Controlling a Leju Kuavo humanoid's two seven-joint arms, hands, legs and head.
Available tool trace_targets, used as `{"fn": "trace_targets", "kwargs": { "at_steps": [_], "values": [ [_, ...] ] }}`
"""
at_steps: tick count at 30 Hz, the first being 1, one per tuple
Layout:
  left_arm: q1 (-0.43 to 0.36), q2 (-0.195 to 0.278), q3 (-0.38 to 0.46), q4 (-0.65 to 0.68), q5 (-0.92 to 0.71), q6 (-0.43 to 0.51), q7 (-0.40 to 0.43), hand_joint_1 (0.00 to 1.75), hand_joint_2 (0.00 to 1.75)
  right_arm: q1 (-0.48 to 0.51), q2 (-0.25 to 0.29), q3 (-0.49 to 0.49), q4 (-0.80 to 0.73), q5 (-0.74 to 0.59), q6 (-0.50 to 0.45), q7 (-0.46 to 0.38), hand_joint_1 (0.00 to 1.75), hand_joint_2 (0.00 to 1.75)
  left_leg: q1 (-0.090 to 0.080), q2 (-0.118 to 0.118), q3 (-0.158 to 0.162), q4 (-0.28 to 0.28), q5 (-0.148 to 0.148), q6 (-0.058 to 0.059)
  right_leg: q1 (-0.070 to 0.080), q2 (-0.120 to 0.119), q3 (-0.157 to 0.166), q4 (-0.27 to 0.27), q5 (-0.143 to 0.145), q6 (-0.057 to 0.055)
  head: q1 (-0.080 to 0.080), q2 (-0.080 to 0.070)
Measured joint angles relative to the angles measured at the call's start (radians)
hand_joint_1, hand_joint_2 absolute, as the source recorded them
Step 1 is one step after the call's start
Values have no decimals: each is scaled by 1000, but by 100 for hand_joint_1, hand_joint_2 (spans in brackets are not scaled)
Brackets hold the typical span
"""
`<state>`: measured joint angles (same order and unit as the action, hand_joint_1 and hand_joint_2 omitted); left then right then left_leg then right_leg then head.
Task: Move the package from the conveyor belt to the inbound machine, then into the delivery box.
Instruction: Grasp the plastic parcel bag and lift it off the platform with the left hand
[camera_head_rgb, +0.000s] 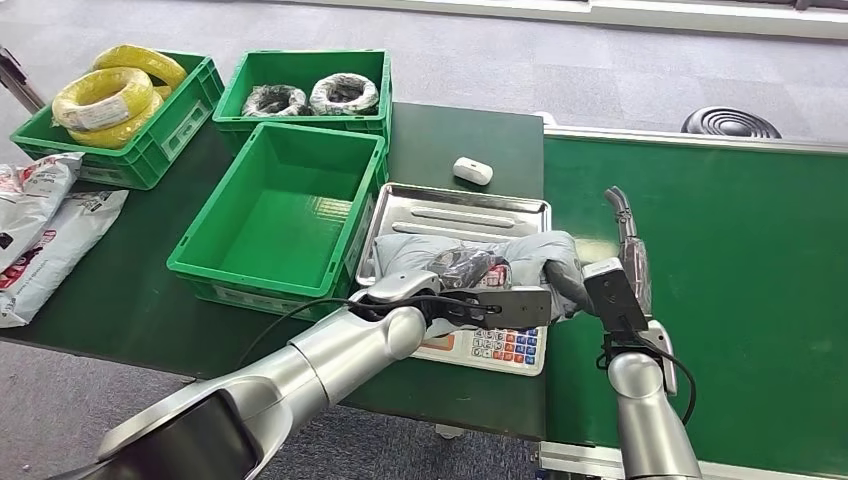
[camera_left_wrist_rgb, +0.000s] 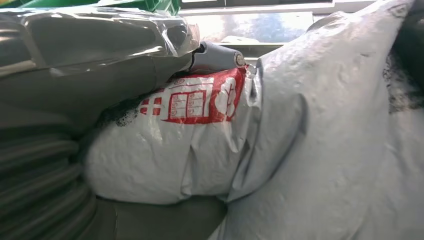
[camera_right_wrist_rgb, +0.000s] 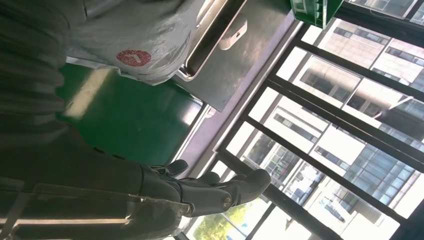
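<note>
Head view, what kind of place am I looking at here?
Probably a parcel-sorting or logistics workstation: a green conveyor belt, a weighing scale with a grey package on its tray, and green bins alongside.

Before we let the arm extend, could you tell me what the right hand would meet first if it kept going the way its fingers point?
Probably nothing: the right hand points up and out over the bare green conveyor belt, beside the grey package; depth is unclear.

package (camera_head_rgb: 520, 255): grey plastic film, crinkled, slightly glossy
tray (camera_head_rgb: 455, 212): polished metal, reflective
crates (camera_head_rgb: 280, 205): green moulded plastic, smooth
conveyor belt (camera_head_rgb: 740, 260): green, matt
</note>
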<state>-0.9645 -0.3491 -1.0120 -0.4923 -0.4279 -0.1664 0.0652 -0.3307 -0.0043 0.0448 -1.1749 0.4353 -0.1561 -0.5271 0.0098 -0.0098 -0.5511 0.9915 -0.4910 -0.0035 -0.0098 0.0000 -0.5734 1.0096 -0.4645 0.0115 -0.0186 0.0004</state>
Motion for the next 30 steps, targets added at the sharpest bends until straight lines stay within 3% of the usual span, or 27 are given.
{"fn": "trace_targets", "kwargs": {
  "at_steps": [9,18,25,30],
  "values": [
    [-14,-2,25,10,80,90,-69,175,175,17,14,-20,-47,17,-3,17,0,175,0,0,1,0,1,0,0,0,1,0,1,0,0,0],
    [-3,21,215,-121,51,155,-131,175,175,29,16,-29,-61,17,-1,20,0,175,0,0,-3,0,1,0,0,0,-3,0,1,0,0,0],
    [20,89,406,-388,77,229,-149,175,175,45,19,-39,-64,-20,6,20,0,175,0,3,-5,0,1,0,0,1,-6,0,1,0,0,0],
    [-5,134,510,-461,23,372,-129,175,175,75,25,-53,-65,-57,5,21,0,175,0,3,-6,0,1,0,1,1,-6,0,1,0,0,0]
  ]
}}
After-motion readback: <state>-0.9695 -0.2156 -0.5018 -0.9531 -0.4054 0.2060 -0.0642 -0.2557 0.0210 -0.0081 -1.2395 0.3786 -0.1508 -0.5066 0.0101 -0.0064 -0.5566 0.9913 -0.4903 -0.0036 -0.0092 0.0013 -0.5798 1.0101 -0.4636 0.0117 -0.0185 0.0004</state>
